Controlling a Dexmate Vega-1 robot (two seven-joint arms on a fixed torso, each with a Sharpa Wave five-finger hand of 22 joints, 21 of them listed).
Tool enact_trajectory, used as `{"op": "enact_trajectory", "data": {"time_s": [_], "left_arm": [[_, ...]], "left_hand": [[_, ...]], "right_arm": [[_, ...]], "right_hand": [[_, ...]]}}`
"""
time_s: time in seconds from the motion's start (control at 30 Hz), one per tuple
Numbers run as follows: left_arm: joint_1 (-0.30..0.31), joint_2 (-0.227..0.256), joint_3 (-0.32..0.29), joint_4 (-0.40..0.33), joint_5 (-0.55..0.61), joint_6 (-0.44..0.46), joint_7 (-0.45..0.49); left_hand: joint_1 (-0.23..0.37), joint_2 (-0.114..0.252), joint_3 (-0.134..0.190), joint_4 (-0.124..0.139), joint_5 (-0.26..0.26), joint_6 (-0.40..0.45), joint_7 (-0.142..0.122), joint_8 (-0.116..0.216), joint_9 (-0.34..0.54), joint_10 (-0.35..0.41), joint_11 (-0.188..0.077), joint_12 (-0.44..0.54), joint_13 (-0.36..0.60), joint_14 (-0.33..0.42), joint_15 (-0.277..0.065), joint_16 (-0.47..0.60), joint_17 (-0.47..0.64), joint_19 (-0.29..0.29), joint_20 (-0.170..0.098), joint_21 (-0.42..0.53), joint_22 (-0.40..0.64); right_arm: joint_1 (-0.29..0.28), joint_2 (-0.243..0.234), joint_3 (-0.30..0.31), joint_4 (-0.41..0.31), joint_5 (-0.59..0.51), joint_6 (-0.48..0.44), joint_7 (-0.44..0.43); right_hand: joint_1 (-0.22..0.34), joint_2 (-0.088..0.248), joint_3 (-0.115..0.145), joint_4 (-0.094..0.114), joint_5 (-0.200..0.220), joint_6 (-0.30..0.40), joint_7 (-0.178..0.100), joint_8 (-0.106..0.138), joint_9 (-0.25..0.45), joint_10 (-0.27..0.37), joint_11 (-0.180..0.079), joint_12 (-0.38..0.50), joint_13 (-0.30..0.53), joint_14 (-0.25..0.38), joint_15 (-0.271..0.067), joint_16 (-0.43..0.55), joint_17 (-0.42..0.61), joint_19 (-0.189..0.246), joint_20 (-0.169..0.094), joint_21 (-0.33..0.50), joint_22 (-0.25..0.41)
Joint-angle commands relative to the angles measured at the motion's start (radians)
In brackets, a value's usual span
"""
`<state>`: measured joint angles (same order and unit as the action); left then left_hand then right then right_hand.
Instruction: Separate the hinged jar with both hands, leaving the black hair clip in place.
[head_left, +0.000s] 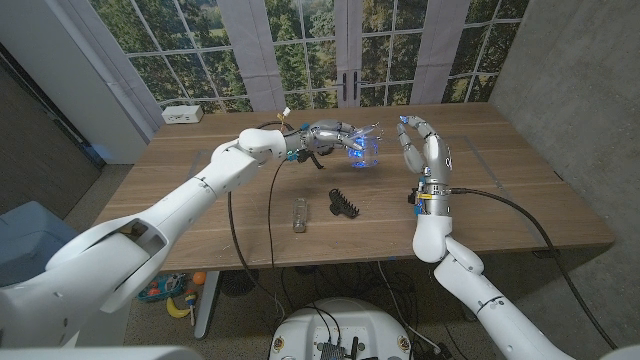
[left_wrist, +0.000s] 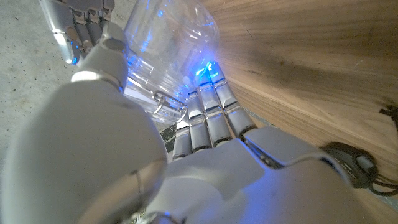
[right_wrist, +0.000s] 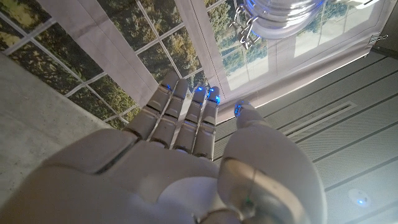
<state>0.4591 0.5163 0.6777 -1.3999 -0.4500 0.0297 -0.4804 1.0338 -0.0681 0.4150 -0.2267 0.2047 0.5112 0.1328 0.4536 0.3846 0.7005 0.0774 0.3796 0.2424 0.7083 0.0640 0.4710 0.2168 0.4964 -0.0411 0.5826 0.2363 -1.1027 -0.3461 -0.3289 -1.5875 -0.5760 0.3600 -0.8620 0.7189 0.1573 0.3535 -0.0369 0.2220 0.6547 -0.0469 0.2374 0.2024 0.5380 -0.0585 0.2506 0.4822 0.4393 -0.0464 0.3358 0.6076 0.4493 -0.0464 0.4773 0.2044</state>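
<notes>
The wooden bench (head_left: 520, 190) carries little at this moment: the left robot hand (head_left: 333, 135) reaches out over its middle toward the far edge, its fingers wrapped round the hinged jar (head_left: 362, 147), a clear glass body held up off the wood and lit blue by the fingertip lights (the left wrist view shows the fingers (left_wrist: 208, 112) pressed along the glass, with the jar's wire clasp just beside them). The right robot hand (head_left: 424, 150) stands upright just beside the jar on the side nearer the bench's right edge, fingers spread and curved toward it, holding nothing and apart from the glass. Nearer the front edge, below the jar, lies the black hair clip (head_left: 344, 204), and just to its left a small clear bottle (head_left: 299, 214) lies on its side. A white box (head_left: 182, 114) sits at the far left corner.
</notes>
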Motion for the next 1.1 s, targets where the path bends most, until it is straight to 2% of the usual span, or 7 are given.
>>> {"op": "enact_trajectory", "data": {"time_s": [0.03,0.2,0.37,0.93,1.1], "left_arm": [[0.026,0.013,-0.002,-0.027,0.069,-0.014,0.132],[0.030,0.014,0.000,-0.030,0.096,-0.022,0.167],[0.032,0.016,0.003,-0.036,0.117,-0.023,0.191],[0.054,0.030,0.020,-0.081,0.249,-0.007,0.326],[0.056,0.029,0.032,-0.081,0.307,-0.004,0.373]], "left_hand": [[0.176,0.218,0.061,0.054,-0.001,0.262,-0.088,0.223,0.012,0.348,-0.219,0.074,0.414,0.338,-0.298,0.000,0.323,-0.010,0.000,0.012,0.001],[0.177,0.218,0.062,0.053,-0.003,0.264,-0.088,0.223,0.011,0.350,-0.218,0.069,0.412,0.335,-0.299,-0.003,0.326,-0.013,0.001,0.018,0.001],[0.176,0.219,0.063,0.053,-0.003,0.260,-0.090,0.223,0.013,0.351,-0.217,0.067,0.412,0.334,-0.298,-0.005,0.327,-0.015,0.001,0.021,0.001],[0.175,0.218,0.065,0.053,-0.006,0.263,-0.090,0.221,0.010,0.355,-0.217,0.058,0.414,0.335,-0.297,-0.012,0.331,-0.024,0.000,0.038,0.000],[0.174,0.218,0.066,0.053,-0.007,0.264,-0.091,0.219,0.007,0.354,-0.216,0.053,0.413,0.335,-0.298,-0.014,0.332,-0.028,0.001,0.043,0.000]], "right_arm": [[0.009,-0.115,-0.060,-0.058,0.265,-0.008,0.130],[0.011,-0.131,-0.064,-0.067,0.322,-0.006,0.170],[0.016,-0.142,-0.065,-0.068,0.378,0.006,0.212],[0.033,-0.155,-0.055,-0.055,0.618,0.040,0.392],[0.038,-0.157,-0.053,-0.054,0.692,0.033,0.446]], "right_hand": [[-0.023,-0.006,-0.008,0.005,0.003,-0.021,0.005,-0.012,0.004,-0.016,0.009,-0.014,-0.004,-0.016,-0.094,-0.012,-0.004,-0.010,-0.013,0.002,-0.002],[-0.036,-0.007,-0.011,0.002,0.002,-0.034,0.012,-0.020,0.004,-0.035,0.024,-0.026,-0.011,-0.036,-0.087,-0.025,-0.012,-0.016,-0.011,0.002,-0.004],[-0.044,-0.007,-0.010,-0.004,0.003,-0.052,0.006,-0.029,0.003,-0.053,0.031,-0.038,-0.020,-0.057,-0.078,-0.041,-0.023,-0.028,-0.009,-0.002,-0.007],[-0.071,-0.003,-0.017,-0.009,0.002,-0.083,0.014,-0.042,0.001,-0.085,0.037,-0.055,-0.040,-0.088,-0.064,-0.060,-0.035,-0.058,-0.007,-0.014,-0.013],[-0.081,-0.001,-0.020,-0.011,0.001,-0.094,0.020,-0.045,0.001,-0.096,0.044,-0.058,-0.047,-0.101,-0.055,-0.066,-0.038,-0.069,0.002,-0.018,-0.014]]}}
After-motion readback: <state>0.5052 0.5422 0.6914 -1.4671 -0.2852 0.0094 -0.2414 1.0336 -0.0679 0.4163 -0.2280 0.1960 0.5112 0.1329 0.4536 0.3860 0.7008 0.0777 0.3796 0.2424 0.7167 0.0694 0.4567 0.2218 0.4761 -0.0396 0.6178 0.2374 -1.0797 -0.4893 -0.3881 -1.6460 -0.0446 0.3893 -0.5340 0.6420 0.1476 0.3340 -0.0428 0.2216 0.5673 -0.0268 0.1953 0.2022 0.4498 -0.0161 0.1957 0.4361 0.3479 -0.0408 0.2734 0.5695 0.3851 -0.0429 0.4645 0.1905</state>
